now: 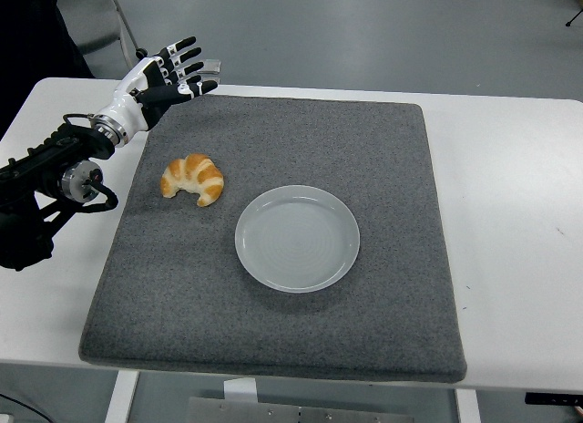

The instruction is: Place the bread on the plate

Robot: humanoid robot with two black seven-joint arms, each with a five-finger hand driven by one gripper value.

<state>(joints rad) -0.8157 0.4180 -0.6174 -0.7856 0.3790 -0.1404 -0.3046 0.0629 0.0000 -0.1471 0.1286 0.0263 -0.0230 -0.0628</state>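
A big gray mat [301,341] lies flat on the white table [510,213] and covers most of the middle, with bare table left along the left and right edges and a thin strip at the far edge. At the far edge of the table, close to the mat's far left corner, sits a small silvery thing [210,66], too small to tell what it is. Past the far edge is a gray floor [383,31], and a person in dark clothes [32,31] stands at the far left corner.
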